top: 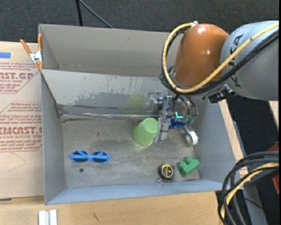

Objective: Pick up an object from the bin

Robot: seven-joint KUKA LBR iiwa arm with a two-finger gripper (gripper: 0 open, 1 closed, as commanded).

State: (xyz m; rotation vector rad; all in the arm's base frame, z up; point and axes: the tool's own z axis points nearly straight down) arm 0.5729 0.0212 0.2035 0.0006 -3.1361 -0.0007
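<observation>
Seemingly touching the green cup (144,133), the hand (173,129) sits half-hidden; grip unreadable.

cup (144,132) | light green, cylindrical | middle of bin (107,146) floor, apart from other items

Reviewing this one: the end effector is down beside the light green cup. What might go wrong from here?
1. The end effector sits at the right edge of the light green cup, not centred over it; the rounded cup may roll or be shoved left rather than caught.
2. A small silver thing lies close on the other side and might get bumped.
</observation>
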